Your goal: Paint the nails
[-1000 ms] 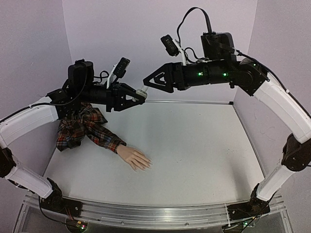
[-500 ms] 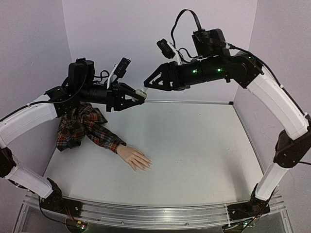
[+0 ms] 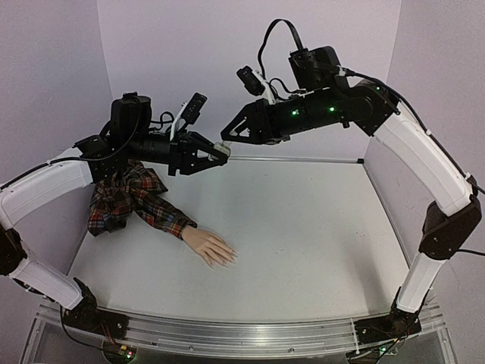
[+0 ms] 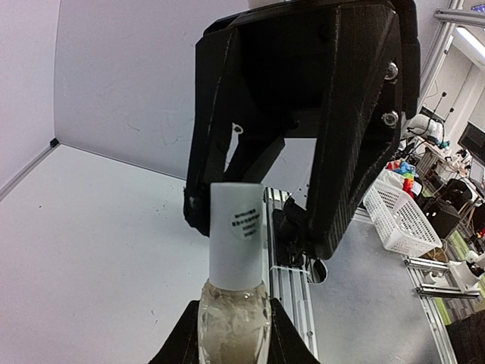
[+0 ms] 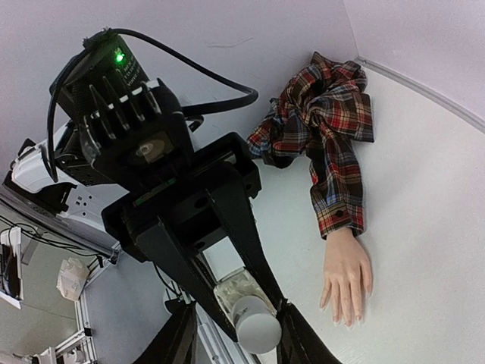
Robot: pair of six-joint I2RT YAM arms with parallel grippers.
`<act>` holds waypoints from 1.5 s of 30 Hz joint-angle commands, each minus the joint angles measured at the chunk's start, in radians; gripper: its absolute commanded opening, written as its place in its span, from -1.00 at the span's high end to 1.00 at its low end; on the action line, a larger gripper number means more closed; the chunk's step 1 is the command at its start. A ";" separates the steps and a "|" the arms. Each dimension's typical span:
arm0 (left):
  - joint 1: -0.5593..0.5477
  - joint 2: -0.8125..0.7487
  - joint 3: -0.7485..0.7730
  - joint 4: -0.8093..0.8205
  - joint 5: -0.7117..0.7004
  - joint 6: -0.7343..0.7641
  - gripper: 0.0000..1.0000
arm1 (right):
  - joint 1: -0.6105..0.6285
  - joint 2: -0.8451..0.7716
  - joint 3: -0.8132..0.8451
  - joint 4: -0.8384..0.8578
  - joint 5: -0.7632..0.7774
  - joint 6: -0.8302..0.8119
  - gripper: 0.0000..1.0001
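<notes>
Pointing lower right along the mannequin hand (image 3: 208, 246), the nails (image 3: 229, 259) lie flat; left gripper (image 3: 220, 151) grasps small bottle (image 4: 233, 318); right gripper (image 3: 227, 134) spread around its white cap (image 4: 236, 235).

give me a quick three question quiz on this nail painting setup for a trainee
1. True or false: the mannequin hand rests on the table.
2. Fill in: the right fingers straddle the bottle's white ____.
3. What clamps the bottle's glass body? A left fingers B right fingers C nothing

Key: 1 true; 2 cap; 3 A
</notes>
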 commanded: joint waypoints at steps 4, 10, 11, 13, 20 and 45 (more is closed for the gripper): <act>-0.001 -0.008 0.062 0.048 0.028 -0.001 1.00 | 0.001 0.027 0.043 0.008 -0.029 0.011 0.31; -0.002 -0.014 0.060 0.052 0.033 -0.005 1.00 | 0.001 0.037 0.058 0.008 -0.031 0.011 0.39; -0.002 -0.015 0.060 0.053 0.033 -0.006 1.00 | 0.002 0.038 0.058 0.008 -0.031 0.011 0.44; -0.002 -0.016 0.059 0.054 0.035 -0.007 1.00 | 0.001 0.037 0.058 0.008 -0.031 0.011 0.54; -0.001 -0.025 0.047 0.061 0.039 -0.010 1.00 | 0.000 0.017 0.046 0.012 -0.012 0.003 0.80; -0.003 -0.010 0.030 0.130 0.351 -0.120 1.00 | 0.000 -0.058 -0.048 0.035 -0.299 -0.462 1.00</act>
